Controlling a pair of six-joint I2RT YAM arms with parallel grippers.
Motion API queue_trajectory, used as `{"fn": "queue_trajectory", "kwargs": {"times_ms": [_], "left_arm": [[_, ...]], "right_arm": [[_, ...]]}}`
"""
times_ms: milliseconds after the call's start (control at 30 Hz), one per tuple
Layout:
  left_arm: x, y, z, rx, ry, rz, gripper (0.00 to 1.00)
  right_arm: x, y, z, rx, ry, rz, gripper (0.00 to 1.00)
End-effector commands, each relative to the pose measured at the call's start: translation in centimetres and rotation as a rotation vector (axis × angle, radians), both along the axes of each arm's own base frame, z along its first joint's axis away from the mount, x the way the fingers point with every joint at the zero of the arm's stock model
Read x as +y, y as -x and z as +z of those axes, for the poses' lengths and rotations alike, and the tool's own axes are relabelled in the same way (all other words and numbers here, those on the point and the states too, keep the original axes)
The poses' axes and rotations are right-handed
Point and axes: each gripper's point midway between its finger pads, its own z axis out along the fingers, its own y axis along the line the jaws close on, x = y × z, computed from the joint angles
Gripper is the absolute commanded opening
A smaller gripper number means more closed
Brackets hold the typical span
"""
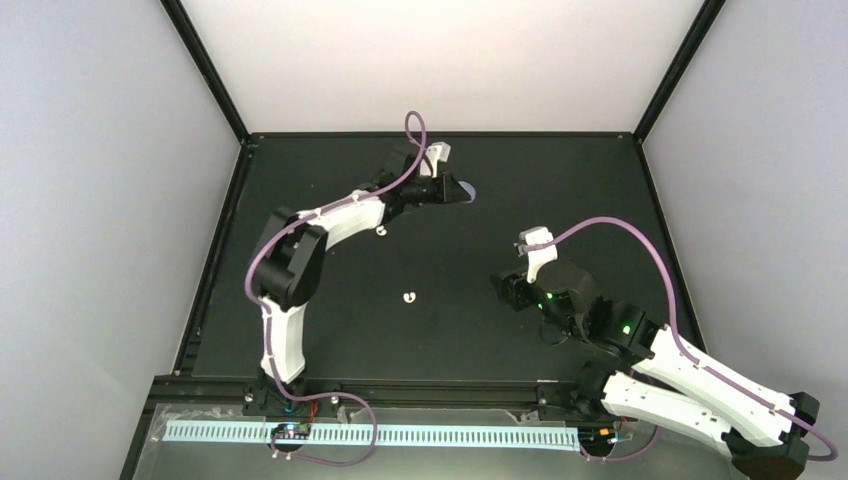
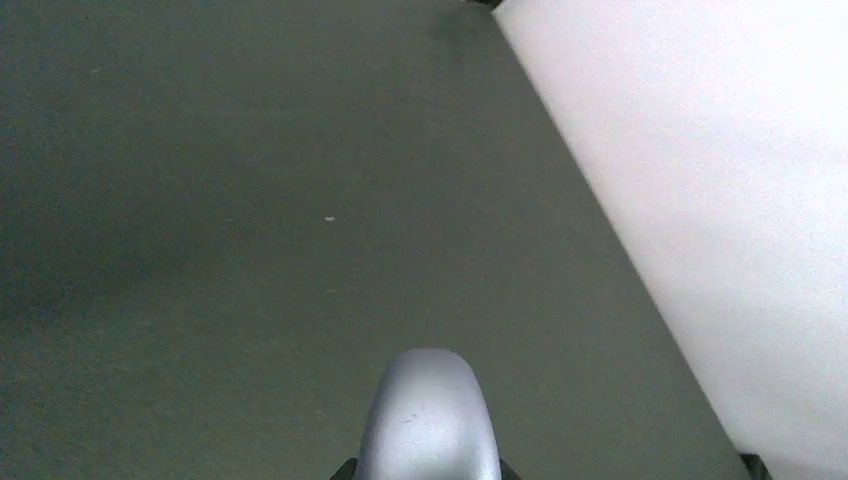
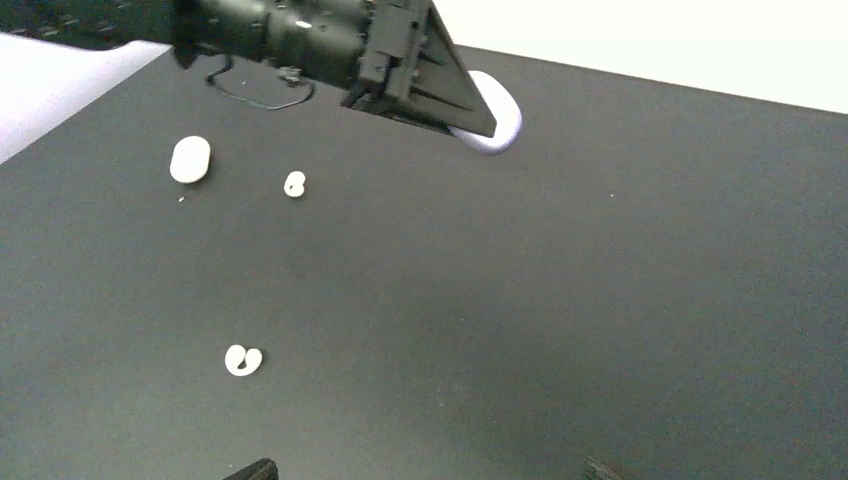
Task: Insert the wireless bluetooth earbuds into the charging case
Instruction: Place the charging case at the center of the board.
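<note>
My left gripper [image 1: 452, 190] reaches to the far middle of the black table and is shut on a pale lilac charging case [image 1: 470, 193]. In the left wrist view the case's rounded end [image 2: 428, 415] pokes out between the jaws above the mat. The right wrist view shows it too [image 3: 495, 125], just off the table. Two white earbuds lie loose on the table: one near the middle [image 1: 407, 297] [image 3: 243, 360], one by the left forearm [image 1: 381, 233] [image 3: 294, 183]. My right gripper [image 1: 506, 290] [image 3: 428, 470] hangs open and empty, to the right of the nearer earbud.
A white oval pod [image 3: 190, 159] lies on the mat to the left of the farther earbud. The left arm [image 1: 330, 220] stretches diagonally over the table's left half. White walls [image 2: 720, 200] close the back and sides.
</note>
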Motion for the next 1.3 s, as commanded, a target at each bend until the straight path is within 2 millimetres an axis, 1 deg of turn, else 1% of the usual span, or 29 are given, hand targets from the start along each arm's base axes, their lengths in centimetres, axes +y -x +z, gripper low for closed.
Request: {"fn": "queue_trajectory", "kwargs": {"times_ms": [0,100,200,367,433,500,600,733,900,1133,1267], "left_arm": [[-0.2,-2.5,-2.3,0.101,-0.043,0.012,0.02],[-0.4,-3.6,-4.0,0.139,-0.077,0.025,0.02],[-0.4,-3.9,-5.8,0.178,-0.098,0.037,0.02],[-0.1,-3.8,-8.3,0.236,-0.133,0.055,0.01],[0.1,-3.7,-9.2,0.262,-0.147,0.068,0.02],[0.4,-3.5,-10.0,0.286,-0.161,0.079,0.02],[0.7,-3.2,-10.7,0.305,-0.181,0.087,0.02],[1.0,-3.0,-11.6,0.319,-0.206,0.095,0.07],[1.1,-2.7,-12.7,0.343,-0.222,0.09,0.12],[1.5,-2.4,-13.3,0.354,-0.247,0.089,0.19],[1.7,-2.1,-13.5,0.359,-0.258,0.091,0.25]], "right_arm": [[0.4,0.1,0.0,0.012,-0.049,0.005,0.79],[0.3,0.1,-0.2,0.011,-0.036,0.005,0.79],[-0.5,-0.3,-0.5,0.004,0.001,-0.037,0.8],[-0.1,-0.1,-0.6,0.014,-0.006,-0.015,0.8],[-0.3,-0.2,-0.4,0.008,0.001,-0.026,0.8],[-1.0,-0.4,0.1,-0.008,0.003,-0.061,0.8],[-1.7,-0.3,1.2,-0.036,-0.01,-0.077,0.8],[-2.3,-0.1,2.1,-0.051,-0.029,-0.087,0.8],[-3.0,-0.1,3.1,-0.08,-0.047,-0.107,0.8],[-3.4,0.0,3.7,-0.094,-0.043,-0.115,0.8],[-3.6,0.0,3.9,-0.096,-0.047,-0.119,0.8]]}}
